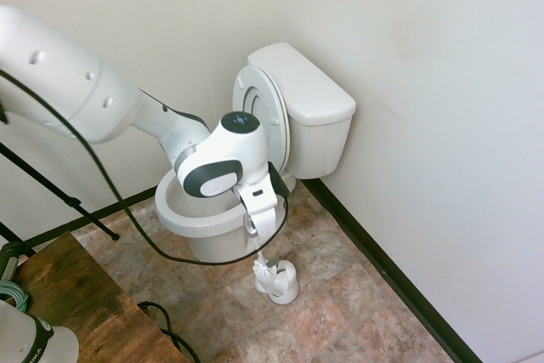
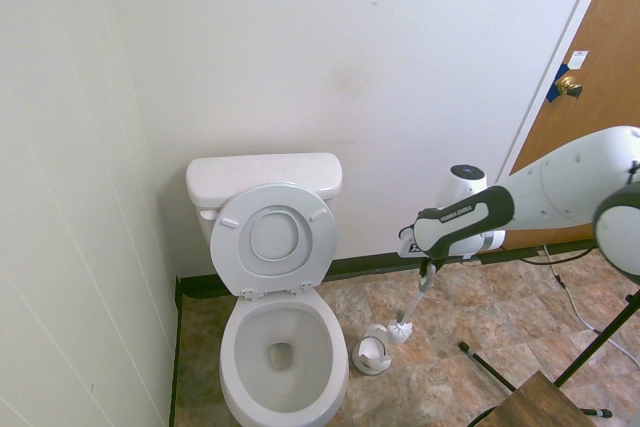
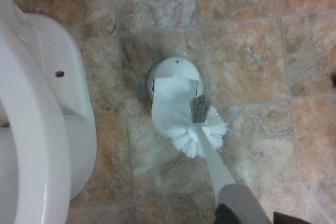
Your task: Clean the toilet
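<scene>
Hanging from the gripper clamped on its handle, the brush dangles above its holder beside the toilet.

Bowl access open from above; clutter sits low on the floor beside it.

Toilet has its lid up against the tank, so the bowl mouth is clear. Brush holder stands on the tile floor just beside the bowl. Held brush hangs above the holder. Walls close off the far side and back.
</scene>
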